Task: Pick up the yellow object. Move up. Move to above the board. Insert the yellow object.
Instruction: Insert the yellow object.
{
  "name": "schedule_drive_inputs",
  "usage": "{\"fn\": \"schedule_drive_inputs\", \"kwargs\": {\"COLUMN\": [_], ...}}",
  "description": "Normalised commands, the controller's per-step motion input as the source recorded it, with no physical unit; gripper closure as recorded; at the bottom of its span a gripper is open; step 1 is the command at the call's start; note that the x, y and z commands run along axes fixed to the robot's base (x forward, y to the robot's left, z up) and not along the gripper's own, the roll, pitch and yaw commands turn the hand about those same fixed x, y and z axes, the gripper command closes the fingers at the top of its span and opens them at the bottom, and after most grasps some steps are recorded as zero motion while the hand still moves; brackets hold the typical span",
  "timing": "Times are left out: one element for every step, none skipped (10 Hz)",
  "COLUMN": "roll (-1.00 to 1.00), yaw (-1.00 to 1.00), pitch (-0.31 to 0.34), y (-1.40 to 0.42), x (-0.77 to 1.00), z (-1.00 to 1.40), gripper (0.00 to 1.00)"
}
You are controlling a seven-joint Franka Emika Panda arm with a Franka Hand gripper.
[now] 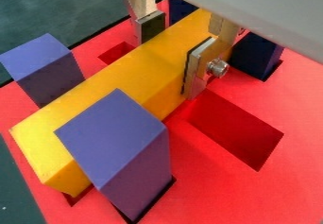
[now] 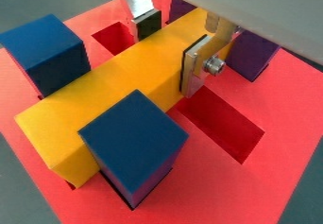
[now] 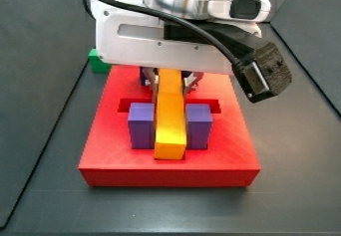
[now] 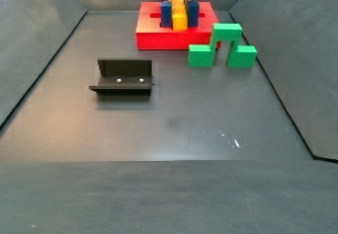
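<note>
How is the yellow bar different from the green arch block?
The yellow bar is a plain long bar; the green arch block has a gap underneath. The yellow bar sits between blue posts on the red board, clamped by the gripper; the green arch block stands alone on the dark floor, untouched. Both are solid-coloured blocks.

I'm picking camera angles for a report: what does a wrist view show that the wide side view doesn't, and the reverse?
Only a wrist view shows the gripper's flat silver fingers clamping the long yellow-orange bar, and the dark red recessed slots beside it.

Only the wide side view shows the green arch block next to the board and the dark L-shaped fixture on the floor.

Both show the flat red square board with the bar lying between upright blue-purple posts.
</note>
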Motion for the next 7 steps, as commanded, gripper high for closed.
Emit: {"fn": "schedule_drive_inputs", "kwargs": {"roll": [0.0, 0.0, 0.0, 0.0, 0.0, 0.0, 0.02], "yaw": [0.0, 0.0, -0.05, -0.14, -0.14, -0.08, -0.01], "pitch": [0.0, 0.0, 0.0, 0.0, 0.0, 0.0, 0.0], "y": [0.0, 0.0, -0.04, -0.05, 0.0, 0.0, 0.0], "x": [0.11, 0.13, 0.18, 0.22, 0.15, 0.04, 0.0], "z": [-0.12, -0.1, -0.12, -0.15, -0.14, -0.11, 0.0], "gripper": [1.0, 1.0, 1.0, 1.0, 1.0, 1.0, 1.0]}}
